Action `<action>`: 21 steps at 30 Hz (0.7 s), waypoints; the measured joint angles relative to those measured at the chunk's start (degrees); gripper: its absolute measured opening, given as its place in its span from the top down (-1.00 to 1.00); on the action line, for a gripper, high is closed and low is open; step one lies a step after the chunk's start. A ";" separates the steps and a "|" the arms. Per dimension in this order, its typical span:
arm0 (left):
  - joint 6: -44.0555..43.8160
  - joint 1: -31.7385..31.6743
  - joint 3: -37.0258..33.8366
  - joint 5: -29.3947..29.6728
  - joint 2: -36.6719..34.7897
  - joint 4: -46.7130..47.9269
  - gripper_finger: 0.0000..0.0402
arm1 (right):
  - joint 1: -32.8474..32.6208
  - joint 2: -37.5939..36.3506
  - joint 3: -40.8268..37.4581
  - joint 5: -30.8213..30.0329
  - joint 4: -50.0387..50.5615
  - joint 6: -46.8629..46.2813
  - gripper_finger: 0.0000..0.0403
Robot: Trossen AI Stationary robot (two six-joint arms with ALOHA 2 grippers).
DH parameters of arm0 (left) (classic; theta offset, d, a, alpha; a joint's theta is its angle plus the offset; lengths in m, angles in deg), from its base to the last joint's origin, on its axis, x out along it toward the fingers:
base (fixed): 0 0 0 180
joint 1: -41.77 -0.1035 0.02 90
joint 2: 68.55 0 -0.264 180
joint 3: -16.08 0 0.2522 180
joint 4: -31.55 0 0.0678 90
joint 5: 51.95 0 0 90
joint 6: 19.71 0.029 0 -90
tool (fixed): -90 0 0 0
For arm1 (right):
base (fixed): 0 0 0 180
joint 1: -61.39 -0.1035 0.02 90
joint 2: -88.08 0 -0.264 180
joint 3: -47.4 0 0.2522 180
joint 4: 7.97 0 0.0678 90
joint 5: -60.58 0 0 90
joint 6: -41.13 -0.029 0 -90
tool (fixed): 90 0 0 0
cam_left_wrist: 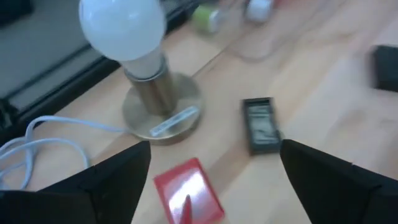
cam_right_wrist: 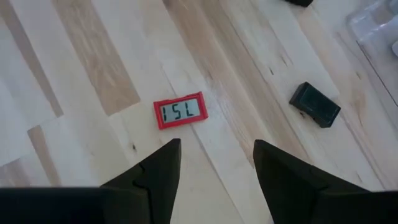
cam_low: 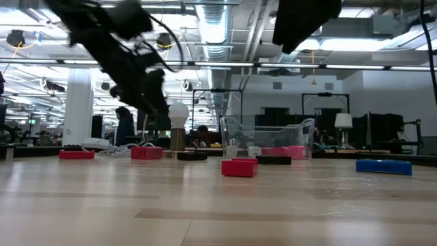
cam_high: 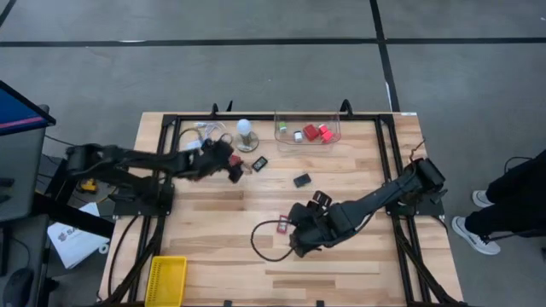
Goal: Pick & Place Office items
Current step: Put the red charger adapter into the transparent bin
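Two grippers are at work, each hovering over its own red block. The left gripper (cam_left_wrist: 211,180) has its fingers (cam_left_wrist: 106,186) spread wide, and a red block (cam_left_wrist: 188,194) lies flat on the table in the gap between them, nearer one finger than the other; a black block with a small display (cam_left_wrist: 260,124) sits just beyond the fingertips, and the white bulb on a round base (cam_left_wrist: 134,56) stands just ahead, its base close to the red block, with the white cable (cam_left_wrist: 37,146) off to the finger's outer side. The right gripper (cam_right_wrist: 214,165) has its fingers parted with a clear gap, nothing held; a red block with a display (cam_right_wrist: 180,111) lies just ahead of the fingertips, not yet between them, and a black block (cam_right_wrist: 314,104) is well off to one side. The clear bin (cam_high: 307,132) at the far edge of the table already holds several items. Judgement: both arms are in pre-grasp. For the left, centre the block between the fingers before descending, and keep clear of the bulb base, which a wide finger could nudge. For the right, advance until the block sits between the fingers, align the jaws across its shorter side, then lower until nearly touching the table; flat blocks slip if pinched high.
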 joint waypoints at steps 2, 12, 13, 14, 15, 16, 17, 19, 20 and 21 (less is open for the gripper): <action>-0.35 -3.85 4.10 -2.75 4.09 4.75 -0.83 | -0.93 0.00 0.00 -0.18 0.03 -0.75 0.03; -4.51 -14.53 12.09 -15.82 12.23 20.17 -0.97 | -6.83 0.02 0.00 -4.87 0.73 -3.47 0.03; -5.02 -14.85 12.09 -17.77 12.25 20.24 -0.97 | -7.28 0.02 0.00 -5.45 0.99 -3.80 0.03; -5.56 -14.93 12.01 -19.19 12.25 20.11 -0.97 | -7.67 0.02 0.00 -6.05 1.25 -4.06 0.03; -6.07 -14.84 11.86 -20.28 12.25 19.72 -0.97 | -8.05 0.02 0.00 -6.66 1.32 -4.30 0.03; -6.35 -14.58 11.66 -20.75 12.25 19.50 -0.97 | -8.43 0.02 0.00 -7.34 1.31 -4.48 0.03; -6.56 -14.17 11.44 -21.02 12.25 19.60 -0.97 | -8.71 0.02 0.00 -7.60 1.31 -4.51 0.03; -6.84 -13.61 11.11 -21.12 12.25 19.70 -0.97 | -9.00 0.02 0.00 -8.11 1.31 -4.50 0.03; -7.36 -13.30 11.03 -21.06 12.29 19.48 -0.97 | -9.08 0.02 0.00 -8.59 1.31 -4.50 0.03; -7.81 -13.01 10.97 -20.81 12.53 18.89 -0.97 | -9.19 0.02 0.00 -8.99 1.31 -4.50 0.03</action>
